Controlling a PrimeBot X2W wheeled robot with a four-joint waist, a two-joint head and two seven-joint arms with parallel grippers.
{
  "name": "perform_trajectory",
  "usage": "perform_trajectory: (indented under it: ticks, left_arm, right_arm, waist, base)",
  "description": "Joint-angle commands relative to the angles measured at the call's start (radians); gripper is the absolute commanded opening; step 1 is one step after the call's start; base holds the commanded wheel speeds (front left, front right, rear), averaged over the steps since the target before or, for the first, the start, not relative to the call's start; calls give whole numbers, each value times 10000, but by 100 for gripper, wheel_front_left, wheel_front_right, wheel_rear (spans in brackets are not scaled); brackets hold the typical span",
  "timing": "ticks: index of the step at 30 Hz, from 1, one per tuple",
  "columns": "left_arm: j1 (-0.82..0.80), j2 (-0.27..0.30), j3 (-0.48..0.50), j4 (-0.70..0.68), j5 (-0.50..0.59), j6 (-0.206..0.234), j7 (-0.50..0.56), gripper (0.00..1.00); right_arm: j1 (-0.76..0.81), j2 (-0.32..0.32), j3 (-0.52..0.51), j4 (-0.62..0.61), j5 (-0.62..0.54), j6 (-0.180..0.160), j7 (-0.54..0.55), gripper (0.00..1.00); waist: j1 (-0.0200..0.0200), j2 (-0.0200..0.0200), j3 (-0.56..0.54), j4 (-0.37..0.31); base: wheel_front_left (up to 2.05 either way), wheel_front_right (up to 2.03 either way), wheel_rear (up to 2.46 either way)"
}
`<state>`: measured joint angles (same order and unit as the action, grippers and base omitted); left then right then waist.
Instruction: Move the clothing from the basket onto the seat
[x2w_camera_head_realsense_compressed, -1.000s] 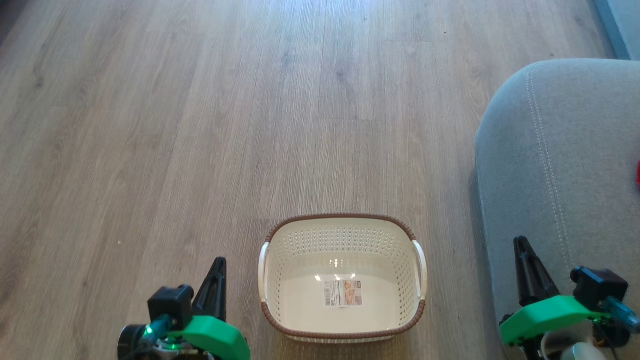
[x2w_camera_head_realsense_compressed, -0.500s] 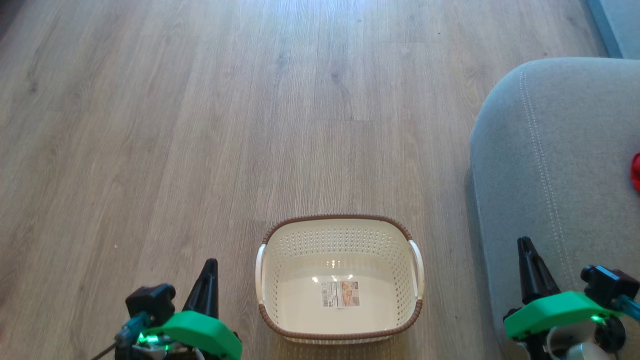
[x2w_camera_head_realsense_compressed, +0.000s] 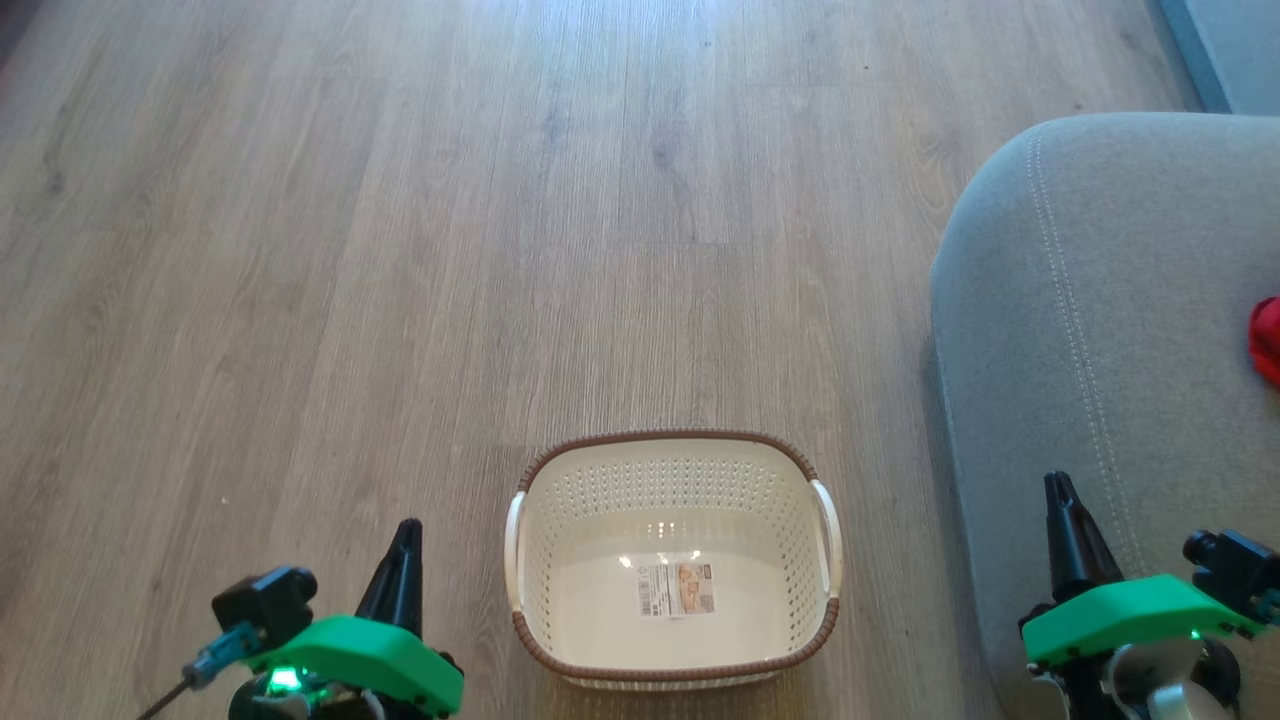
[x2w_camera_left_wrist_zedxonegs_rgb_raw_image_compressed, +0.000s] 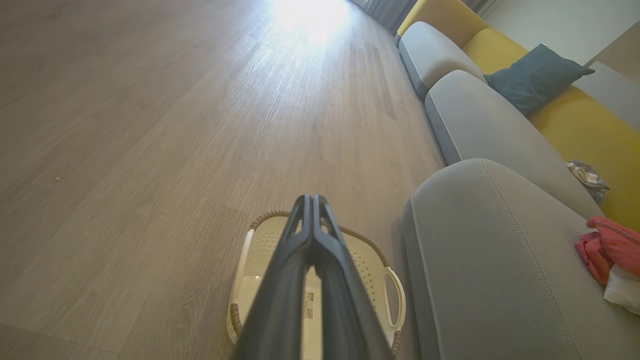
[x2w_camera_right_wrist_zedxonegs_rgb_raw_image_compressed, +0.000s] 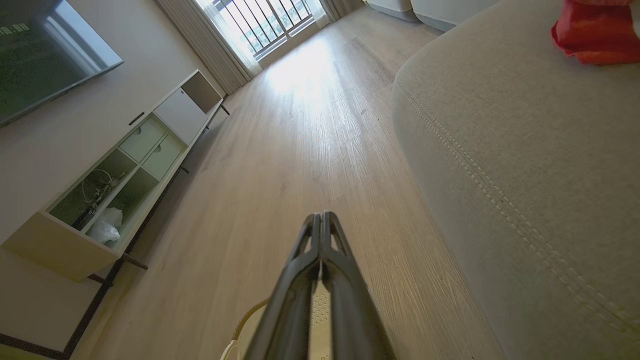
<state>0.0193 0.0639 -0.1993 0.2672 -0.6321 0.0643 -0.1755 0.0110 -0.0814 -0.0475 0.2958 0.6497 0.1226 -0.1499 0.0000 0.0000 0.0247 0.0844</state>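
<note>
While L gripper (x2w_camera_head_realsense_compressed: 408, 528), R gripper (x2w_camera_head_realsense_compressed: 1057, 482) clenched empty, basket (x2w_camera_head_realsense_compressed: 668, 436) w/ open floor (x2w_camera_head_realsense_compressed: 400, 250) round, nr seat (x2w_camera_head_realsense_compressed: 1100, 300) edge.

- Wood-plank floor (x2w_camera_head_realsense_compressed: 400, 250), sun glare at the far end.
- Yellow sofa back (x2w_camera_left_wrist_zedxonegs_rgb_raw_image_compressed: 590, 130) on my right, with a dark teal pillow (x2w_camera_left_wrist_zedxonegs_rgb_raw_image_compressed: 535, 77) leaning on it.
- Crumpled grey thing (x2w_camera_left_wrist_zedxonegs_rgb_raw_image_compressed: 587, 175) beside it, can't tell what.
- Low open cabinet (x2w_camera_right_wrist_zedxonegs_rgb_raw_image_compressed: 125, 165) along the wall, holding a white bag (x2w_camera_right_wrist_zedxonegs_rgb_raw_image_compressed: 107, 225) and cords (x2w_camera_right_wrist_zedxonegs_rgb_raw_image_compressed: 96, 184).
- TV (x2w_camera_right_wrist_zedxonegs_rgb_raw_image_compressed: 45, 50) above it.
- Curtain (x2w_camera_right_wrist_zedxonegs_rgb_raw_image_compressed: 205, 35) beside a barred window (x2w_camera_right_wrist_zedxonegs_rgb_raw_image_compressed: 265, 20).

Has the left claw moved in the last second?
Yes. In the head view the left claw has slid left, away from the basket, widening the gap.
</note>
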Motion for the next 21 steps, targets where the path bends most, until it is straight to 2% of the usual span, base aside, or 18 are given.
perform_trajectory:
  ticks: [1, 21]
  left_arm:
    - [-563, 102, 203, -315, -302, -89, 47, 0]
    - [-709, 154, 722, -310, -2584, -514, 575, 0]
  right_arm:
    - [-485, -13, -20, -352, 297, 24, 64, 0]
    - [-646, 61, -169, -388, 2414, 37, 651, 0]
  waist:
    - [0, 0, -4, -14]
    - [0, 0, -52, -203]
  base:
    - [0, 0, 0]
    - [0, 0, 0]
